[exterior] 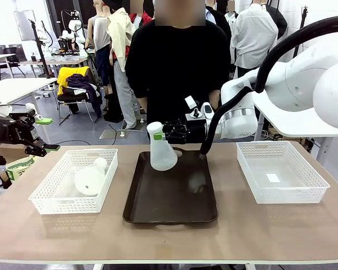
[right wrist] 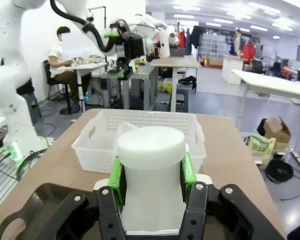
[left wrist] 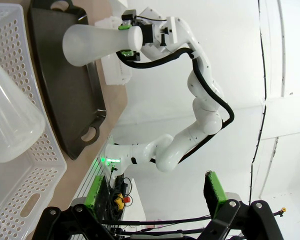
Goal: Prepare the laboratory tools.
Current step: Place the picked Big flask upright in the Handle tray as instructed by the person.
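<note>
Two flasks, one of them gripped at the dark tray point(exterior: 174, 209).
Right hand point(exterior: 159, 133) is clamped on the neck of an upright conical flask point(exterior: 162, 156) at the tray's far end; whether its base touches I cannot tell. The step looks like setting it down, so next comes a level lowering, then release. The second flask point(exterior: 91, 179) lies on its side in the left white basket point(exterior: 48, 203). Left hand point(exterior: 45, 135), jaws wide and empty, hangs off the table point(exterior: 270, 232) edge.
</note>
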Action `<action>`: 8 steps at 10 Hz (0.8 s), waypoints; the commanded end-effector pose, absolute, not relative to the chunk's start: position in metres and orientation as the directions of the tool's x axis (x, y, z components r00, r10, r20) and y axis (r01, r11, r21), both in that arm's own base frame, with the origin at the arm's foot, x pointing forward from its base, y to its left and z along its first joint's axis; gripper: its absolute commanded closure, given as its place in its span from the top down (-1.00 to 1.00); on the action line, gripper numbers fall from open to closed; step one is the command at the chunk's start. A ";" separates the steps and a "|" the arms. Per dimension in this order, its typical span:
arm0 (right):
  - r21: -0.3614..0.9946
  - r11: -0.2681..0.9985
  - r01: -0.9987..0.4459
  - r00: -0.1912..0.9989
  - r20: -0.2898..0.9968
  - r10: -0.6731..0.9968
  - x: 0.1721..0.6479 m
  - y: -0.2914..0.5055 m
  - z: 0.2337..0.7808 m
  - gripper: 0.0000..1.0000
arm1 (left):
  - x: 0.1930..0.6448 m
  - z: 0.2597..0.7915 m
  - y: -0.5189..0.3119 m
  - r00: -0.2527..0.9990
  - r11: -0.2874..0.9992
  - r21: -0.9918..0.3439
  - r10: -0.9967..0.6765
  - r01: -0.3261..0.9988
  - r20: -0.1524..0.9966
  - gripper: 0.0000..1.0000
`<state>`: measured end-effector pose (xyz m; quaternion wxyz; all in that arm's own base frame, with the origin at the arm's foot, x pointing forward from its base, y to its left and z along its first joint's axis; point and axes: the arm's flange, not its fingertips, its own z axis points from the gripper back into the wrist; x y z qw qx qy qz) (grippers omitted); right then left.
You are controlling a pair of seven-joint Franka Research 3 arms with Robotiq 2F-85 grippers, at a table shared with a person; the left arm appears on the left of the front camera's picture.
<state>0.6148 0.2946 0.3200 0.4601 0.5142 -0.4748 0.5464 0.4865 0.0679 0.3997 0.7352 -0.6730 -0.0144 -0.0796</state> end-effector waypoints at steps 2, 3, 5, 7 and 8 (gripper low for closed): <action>-0.043 -0.050 -0.998 -0.044 0.999 0.009 0.623 0.297 0.315 -1.00 | 0.485 0.401 0.070 0.986 0.096 -0.985 -0.107 0.141 0.130 1.00; -0.031 -0.052 -0.998 -0.031 0.999 0.007 0.626 0.295 0.310 -1.00 | 0.485 0.401 0.070 0.986 0.096 -0.985 -0.107 0.141 0.130 1.00; -0.019 -0.058 -0.998 -0.020 1.000 0.013 0.630 0.294 0.301 -1.00 | 0.485 0.401 0.070 0.986 0.096 -0.985 -0.107 0.141 0.130 1.00; -0.015 -0.056 -0.998 -0.016 1.000 0.025 0.632 0.292 0.297 -1.00 | 0.485 0.401 0.070 0.986 0.096 -0.985 -0.107 0.141 0.130 1.00; -0.014 -0.053 -0.998 -0.015 0.999 0.029 0.632 0.293 0.297 -1.00 | 0.485 0.401 0.070 0.986 0.096 -0.985 -0.107 0.141 0.130 1.00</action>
